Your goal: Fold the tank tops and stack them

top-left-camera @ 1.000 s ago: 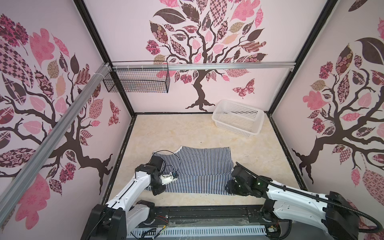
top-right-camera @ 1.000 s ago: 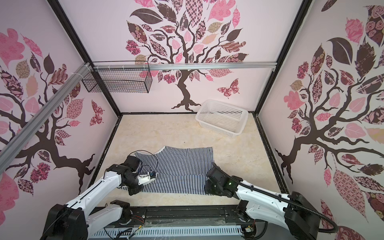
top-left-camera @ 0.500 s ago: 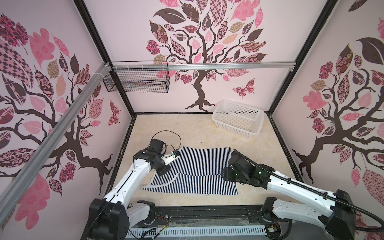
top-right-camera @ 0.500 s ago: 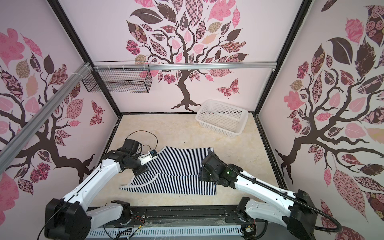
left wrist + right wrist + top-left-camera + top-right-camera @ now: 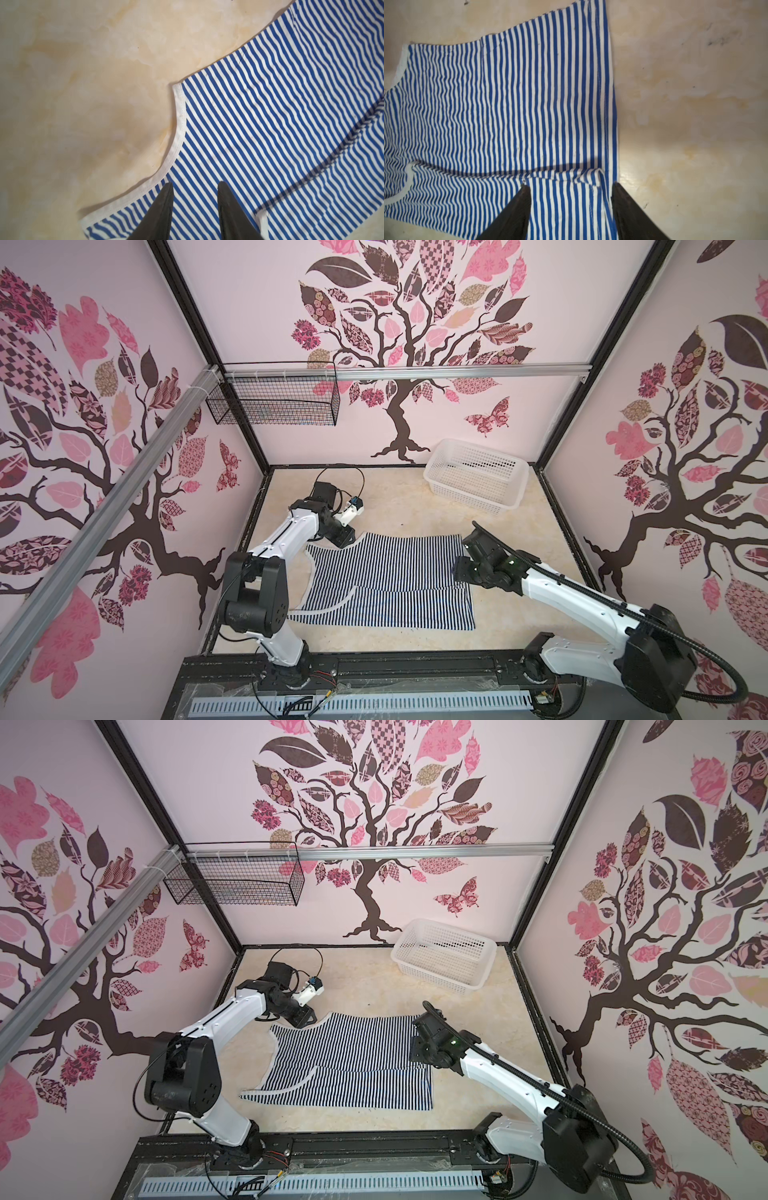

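Parted and empty, the left end effector [image 5: 194, 185] hovered over the tank top [image 5: 270, 124] beside its white-edged armhole; the right end effector [image 5: 571, 186], wider apart, gripped nothing above the hem. Navy-and-white striped, the top lay flat, partly folded over itself, on the desk [image 5: 415, 510].
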You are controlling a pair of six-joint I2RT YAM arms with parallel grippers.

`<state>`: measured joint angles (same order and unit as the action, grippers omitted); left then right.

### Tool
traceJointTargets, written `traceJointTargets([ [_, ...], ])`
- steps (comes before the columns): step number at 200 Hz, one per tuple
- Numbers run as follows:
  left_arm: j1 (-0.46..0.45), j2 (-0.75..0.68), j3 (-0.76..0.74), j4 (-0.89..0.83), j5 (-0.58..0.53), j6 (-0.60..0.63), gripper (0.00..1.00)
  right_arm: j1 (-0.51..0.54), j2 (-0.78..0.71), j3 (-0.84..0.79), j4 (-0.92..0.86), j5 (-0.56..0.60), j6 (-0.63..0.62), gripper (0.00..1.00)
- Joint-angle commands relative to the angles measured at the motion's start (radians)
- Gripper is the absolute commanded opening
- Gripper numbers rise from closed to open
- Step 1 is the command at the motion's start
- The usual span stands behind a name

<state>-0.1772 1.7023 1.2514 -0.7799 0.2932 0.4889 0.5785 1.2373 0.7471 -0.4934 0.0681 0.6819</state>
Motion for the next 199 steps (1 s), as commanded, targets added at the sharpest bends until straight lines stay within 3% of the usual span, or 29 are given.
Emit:
traceJointTargets([
  [1,0.002,0.089,0.084,-0.015,0.071,-0.050,0.39,-0.077,0.099,0.054,0.075,-0.033,-0.077,0.64],
  [70,-0.005,0.285,0.222,-0.008,0.076,-0.122,0.41,-0.198,0.369,0.224,0.150,-0.065,-0.142,0.63],
  [122,-0.004,0.357,0.258,0.007,0.093,-0.171,0.46,-0.238,0.548,0.370,0.144,-0.038,-0.176,0.54],
  [199,-0.005,0.410,0.286,0.030,0.081,-0.208,0.46,-0.261,0.642,0.436,0.151,-0.057,-0.188,0.48],
])
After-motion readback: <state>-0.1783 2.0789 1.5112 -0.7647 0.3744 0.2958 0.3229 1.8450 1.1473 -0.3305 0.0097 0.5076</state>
